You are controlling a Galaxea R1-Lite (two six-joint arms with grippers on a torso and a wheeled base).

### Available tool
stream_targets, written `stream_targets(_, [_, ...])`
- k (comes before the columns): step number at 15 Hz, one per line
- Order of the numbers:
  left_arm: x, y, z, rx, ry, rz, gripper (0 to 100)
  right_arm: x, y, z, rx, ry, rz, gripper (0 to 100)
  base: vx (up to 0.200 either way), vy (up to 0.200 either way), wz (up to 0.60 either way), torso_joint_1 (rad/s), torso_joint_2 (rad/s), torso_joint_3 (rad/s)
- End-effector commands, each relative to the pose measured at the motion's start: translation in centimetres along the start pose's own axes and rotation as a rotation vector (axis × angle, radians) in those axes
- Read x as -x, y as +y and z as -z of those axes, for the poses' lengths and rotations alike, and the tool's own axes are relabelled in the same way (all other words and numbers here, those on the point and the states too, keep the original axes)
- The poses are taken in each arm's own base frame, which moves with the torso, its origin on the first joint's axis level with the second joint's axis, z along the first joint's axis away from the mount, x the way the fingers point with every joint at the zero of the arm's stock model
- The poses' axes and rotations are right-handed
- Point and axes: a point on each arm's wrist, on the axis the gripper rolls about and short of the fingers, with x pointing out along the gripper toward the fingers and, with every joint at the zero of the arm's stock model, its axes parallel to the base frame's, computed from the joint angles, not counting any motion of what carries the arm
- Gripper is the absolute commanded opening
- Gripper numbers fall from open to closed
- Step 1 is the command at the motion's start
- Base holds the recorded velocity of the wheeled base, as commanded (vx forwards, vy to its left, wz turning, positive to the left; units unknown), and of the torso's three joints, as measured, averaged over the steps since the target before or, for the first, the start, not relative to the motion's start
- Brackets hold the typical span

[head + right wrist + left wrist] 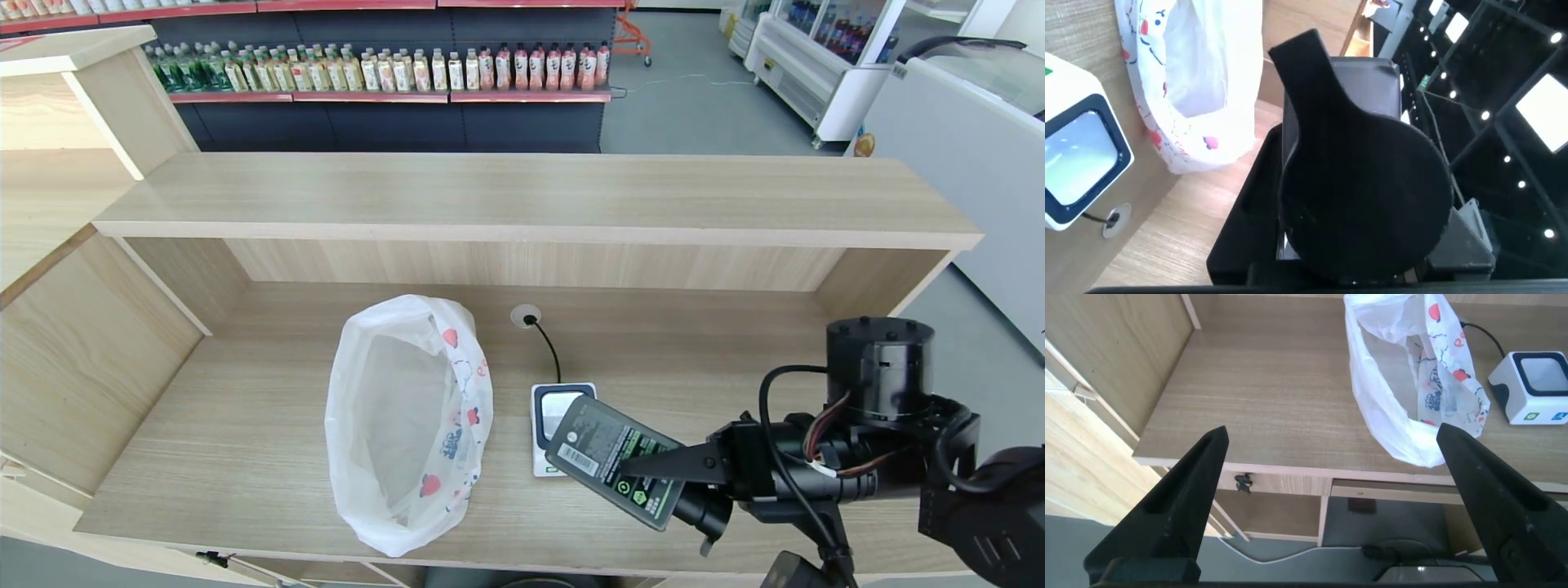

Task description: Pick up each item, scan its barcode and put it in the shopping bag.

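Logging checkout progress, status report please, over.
Left gripper open, off counter edge. Right gripper shut on dark packet over scanner, barcode facing up. Shopping bag open beside scanner, path clear.

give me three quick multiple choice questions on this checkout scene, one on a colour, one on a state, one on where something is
1. The shopping bag is
A plain black
B white with red prints
C solid green

2. The left gripper is
A open, holding nothing
B shut on the shopping bag
C shut tight with nothing in it

3. The dark packet is
A inside the shopping bag
B in the left gripper
C in the right gripper, close by the scanner

Answers:
1 B, the bag's thin white wall carries small red figures.
2 A, its two fingers stand wide apart with only the counter between them.
3 C, the right arm's fingers clamp the packet in the air next to the scanner, with the bag to the side.
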Motion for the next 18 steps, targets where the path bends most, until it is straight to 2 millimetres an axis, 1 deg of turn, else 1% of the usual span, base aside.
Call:
stream_targets(1, [0.0, 0.0, 0.0, 0.000, 0.000, 0.000, 100, -0.9, 1.1, -0.3, -0.020, -0.020, -0.001, 0, 0.000, 0.000, 0.00, 0.000, 0.00, 0.000])
stream_targets(3, [0.0, 0.0, 0.0, 0.000, 0.000, 0.000, 100, -1.7, 2.0, -0.3, -0.025, -0.030, 0.002, 0, 0.000, 0.000, 0.00, 0.000, 0.00, 0.000])
stream_targets(5, [0.0, 0.0, 0.0, 0.000, 0.000, 0.000, 100, -3.8, 2.1, -0.4, -0.010, -0.072, 0.042, 0, 0.000, 0.000, 0.00, 0.000, 0.00, 0.000])
stream_targets(7, [0.0, 0.0, 0.0, 0.000, 0.000, 0.000, 100, -4.7, 2.1, -0.6, -0.007, -0.094, 0.058, 0, 0.000, 0.000, 0.00, 0.000, 0.00, 0.000])
stream_targets(11, [0.0, 0.0, 0.0, 0.000, 0.000, 0.000, 100, -5.2, 2.4, 0.0, 0.004, -0.088, 0.063, 0, 0.000, 0.000, 0.00, 0.000, 0.00, 0.000])
stream_targets(18, [0.0, 0.0, 0.0, 0.000, 0.000, 0.000, 100, -5.1, 2.4, -0.4, -0.008, -0.097, 0.060, 0, 0.000, 0.000, 0.00, 0.000, 0.00, 0.000])
